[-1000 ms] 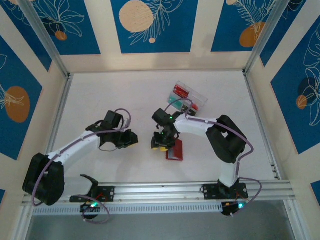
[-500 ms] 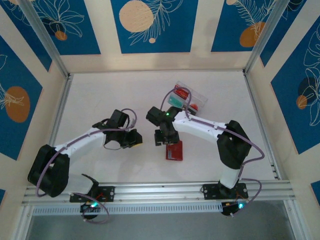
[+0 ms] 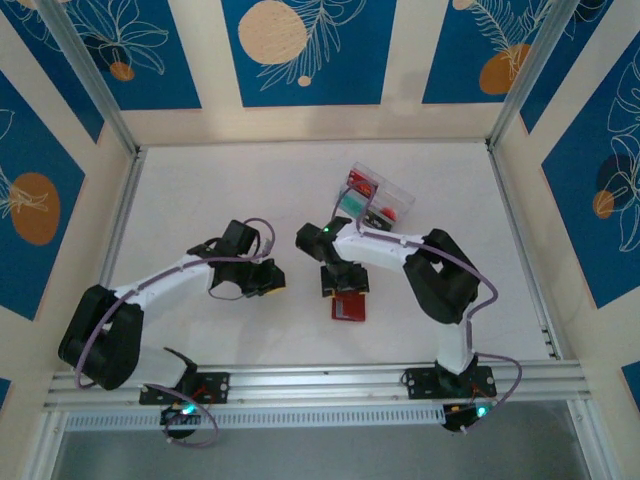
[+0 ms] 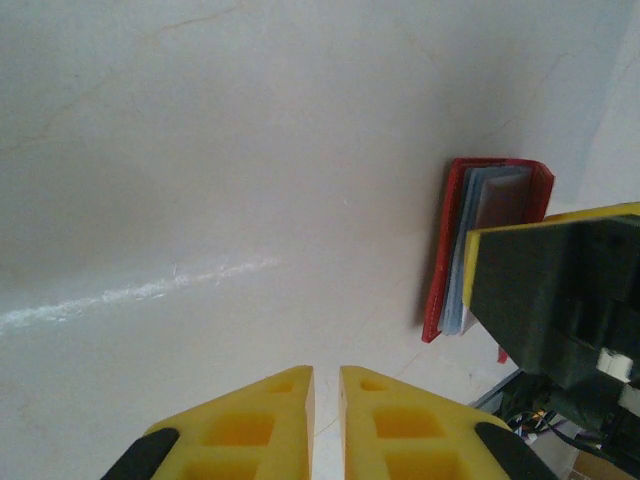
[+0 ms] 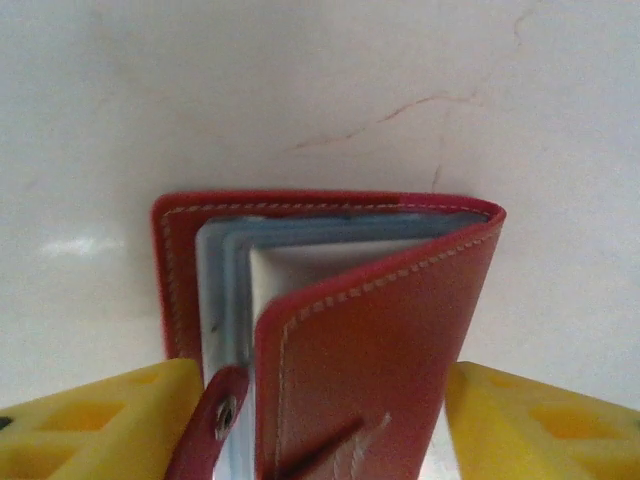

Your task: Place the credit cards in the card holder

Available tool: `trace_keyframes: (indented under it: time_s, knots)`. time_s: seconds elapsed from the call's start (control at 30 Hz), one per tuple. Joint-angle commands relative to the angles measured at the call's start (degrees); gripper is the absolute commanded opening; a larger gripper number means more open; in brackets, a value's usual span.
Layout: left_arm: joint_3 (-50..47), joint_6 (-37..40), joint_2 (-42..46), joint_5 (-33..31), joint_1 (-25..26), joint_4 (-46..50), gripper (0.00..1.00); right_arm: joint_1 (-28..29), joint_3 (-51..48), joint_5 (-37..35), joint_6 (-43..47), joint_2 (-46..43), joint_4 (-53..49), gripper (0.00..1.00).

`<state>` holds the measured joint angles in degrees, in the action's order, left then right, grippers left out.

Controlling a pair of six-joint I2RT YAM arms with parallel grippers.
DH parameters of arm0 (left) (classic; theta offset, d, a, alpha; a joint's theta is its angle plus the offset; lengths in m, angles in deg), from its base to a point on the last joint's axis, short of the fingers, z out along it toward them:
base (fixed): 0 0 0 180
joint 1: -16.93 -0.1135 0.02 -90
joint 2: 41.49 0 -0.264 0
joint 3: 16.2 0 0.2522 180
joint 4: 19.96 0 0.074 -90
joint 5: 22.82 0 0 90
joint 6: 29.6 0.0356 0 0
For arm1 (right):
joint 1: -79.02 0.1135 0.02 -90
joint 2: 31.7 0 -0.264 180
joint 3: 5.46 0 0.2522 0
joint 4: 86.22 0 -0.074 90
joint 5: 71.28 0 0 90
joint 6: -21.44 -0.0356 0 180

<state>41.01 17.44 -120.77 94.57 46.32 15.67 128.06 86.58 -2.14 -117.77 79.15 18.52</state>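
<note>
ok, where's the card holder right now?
Top view: the card holder lies on the table, just on the near-edge side of the right gripper. Right wrist view: it sits partly open between that gripper's spread fingers.

Cut off by the lower edge of the right wrist view: near end of the wallet [image 5: 330, 300] and most of both fingers of the right gripper [image 5: 320, 400]. In the left wrist view, wallet's lower right corner hidden behind the right gripper; left gripper [image 4: 326, 400] cropped at the bottom. From above, too small to tell apart: contents of the box [image 3: 380, 197].
</note>
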Motion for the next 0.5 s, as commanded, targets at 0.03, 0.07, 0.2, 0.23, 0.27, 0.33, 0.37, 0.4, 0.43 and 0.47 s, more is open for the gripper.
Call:
trace_keyframes:
  time_s: [0.03, 0.07, 0.2, 0.23, 0.27, 0.33, 0.37, 0.4, 0.43, 0.47]
  knots:
    - [0.0, 0.8, 0.4, 0.0, 0.3, 0.7, 0.14, -0.1, -1.6, -3.1, -2.2, -1.2, -2.2, 0.47]
    - [0.1, 0.9, 0.3, -0.1, 0.3, 0.9, 0.14, 0.0, -2.1, -3.3, -2.1, -2.0, -2.2, 0.34]
    - [1.2, 1.5, -0.1, -0.3, 0.3, 1.7, 0.14, 0.8, -3.8, 0.1, 0.9, -6.4, 0.7, 0.00]
    - [1.6, 1.7, -0.1, -0.5, 0.2, 2.0, 0.14, 0.8, -3.8, 2.0, 1.7, -7.2, 1.5, 0.00]
    - [2.2, 1.9, 0.0, -0.8, 0.2, 2.8, 0.13, 0.6, -3.9, 4.3, 2.6, -8.2, 2.5, 0.00]
    - [3.0, 1.9, 0.6, -1.1, 0.1, 3.7, 0.13, 0.7, -4.1, 8.6, 3.2, -10.5, 5.0, 0.00]
    - [3.5, 1.9, 0.9, -1.0, 0.1, 4.1, 0.14, 0.6, -4.4, 11.2, 3.4, -12.0, 6.7, 0.00]
    - [4.0, 1.9, 1.3, -1.2, 0.1, 4.7, 0.14, 0.4, -4.9, 13.0, 3.2, -13.2, 8.0, 0.00]
    - [4.3, 1.9, 1.7, -1.4, 0.1, 5.1, 0.13, 0.2, -5.2, 14.1, 3.1, -14.0, 8.9, 0.00]
    - [4.7, 1.9, 2.1, -1.5, 0.1, 5.6, 0.13, -0.3, -6.0, 15.5, 3.0, -14.9, 10.4, 0.00]
